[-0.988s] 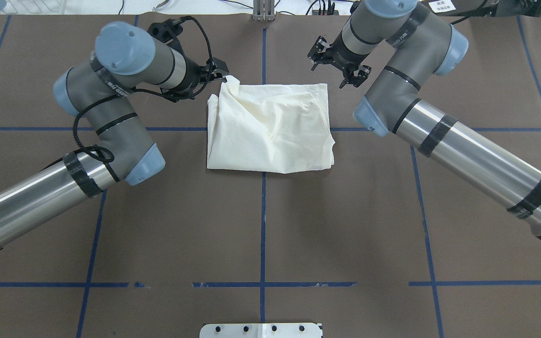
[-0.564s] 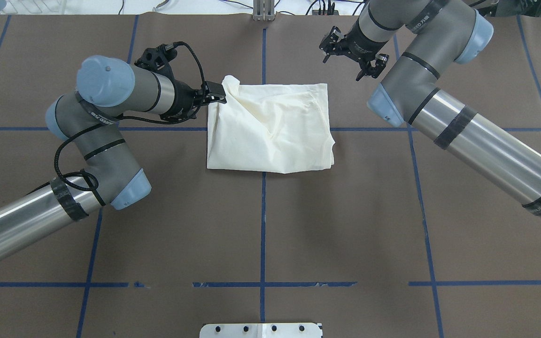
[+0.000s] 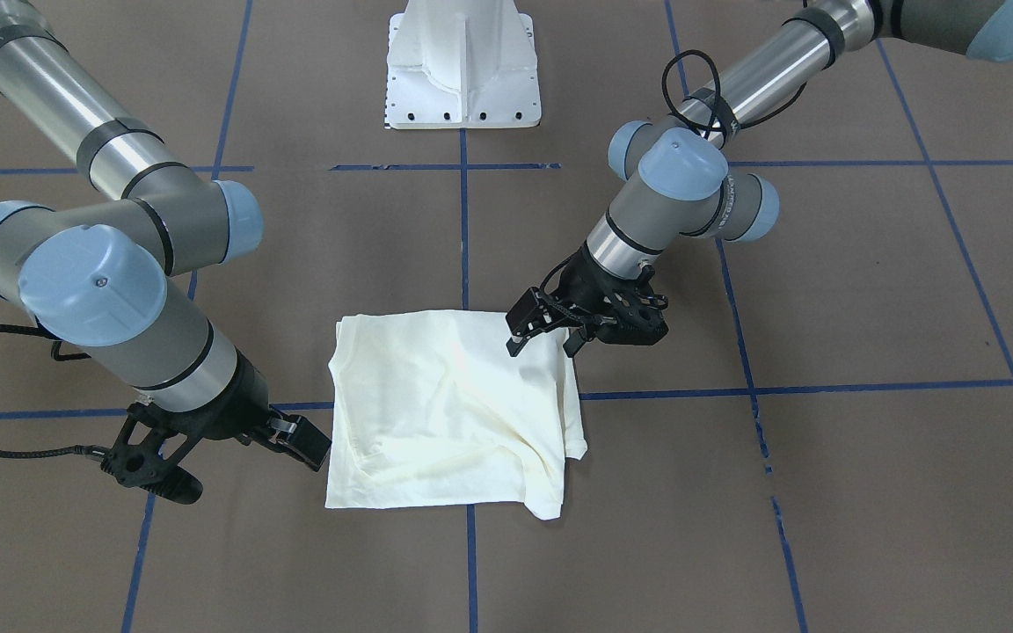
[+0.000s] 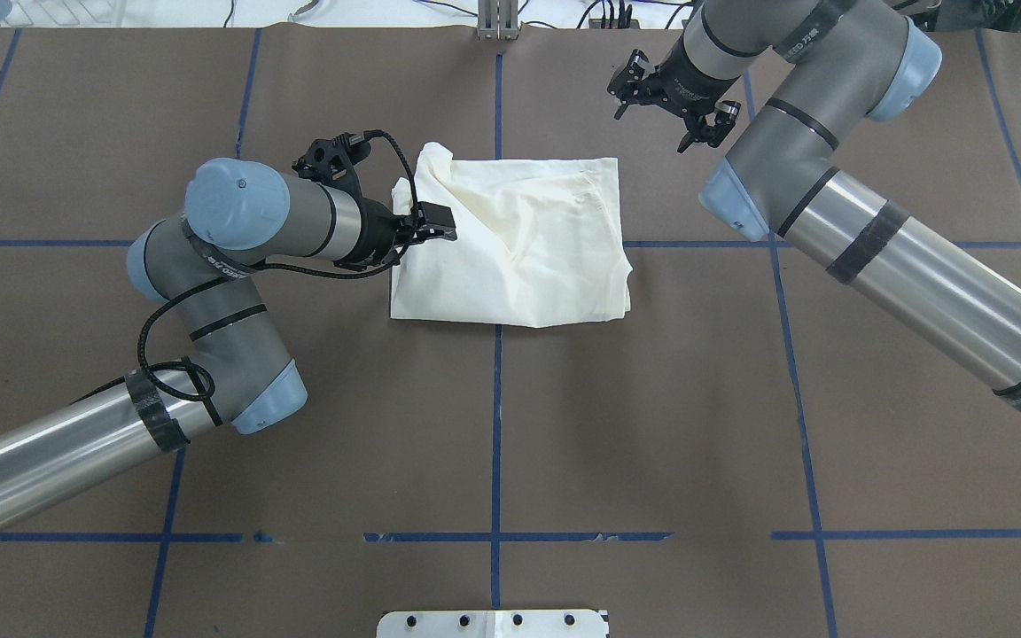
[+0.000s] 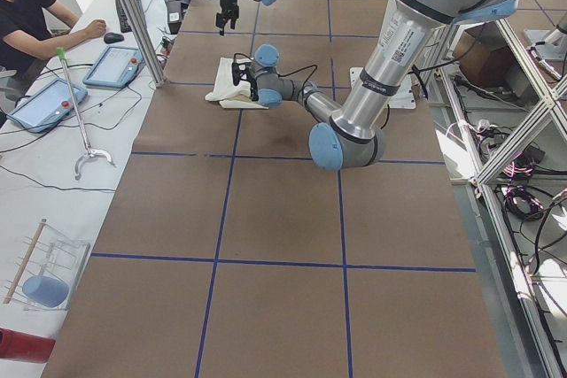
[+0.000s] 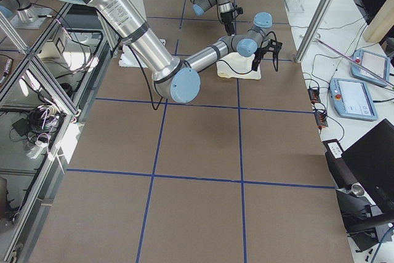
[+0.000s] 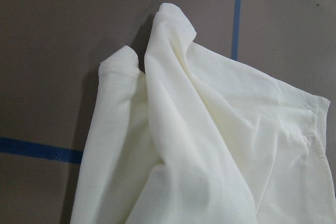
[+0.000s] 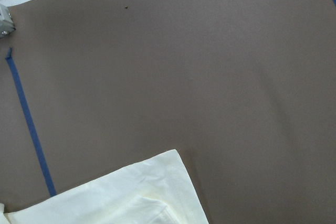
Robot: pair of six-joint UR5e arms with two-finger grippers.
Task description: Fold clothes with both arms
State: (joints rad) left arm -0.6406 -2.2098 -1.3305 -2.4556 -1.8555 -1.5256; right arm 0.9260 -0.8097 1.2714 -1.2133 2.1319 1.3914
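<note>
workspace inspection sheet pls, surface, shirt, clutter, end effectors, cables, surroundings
surface: brown table cover with blue tape grid, lying flat.
job's things: cream T-shirt folded to a rough rectangle, plain side up, one far corner bunched.
clutter: nothing seen.
end effectors: left end effector open over the shirt's edge; right end effector open, off the shirt.
cables: black cables loop at both wrists.
surroundings: white pedestal; seated operator at a side bench.

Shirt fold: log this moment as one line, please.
shirt: folded, plain side up, far-left corner bunched | left tool: open, over shirt's left edge | right tool: open, beside far-right corner, not gripping
</note>
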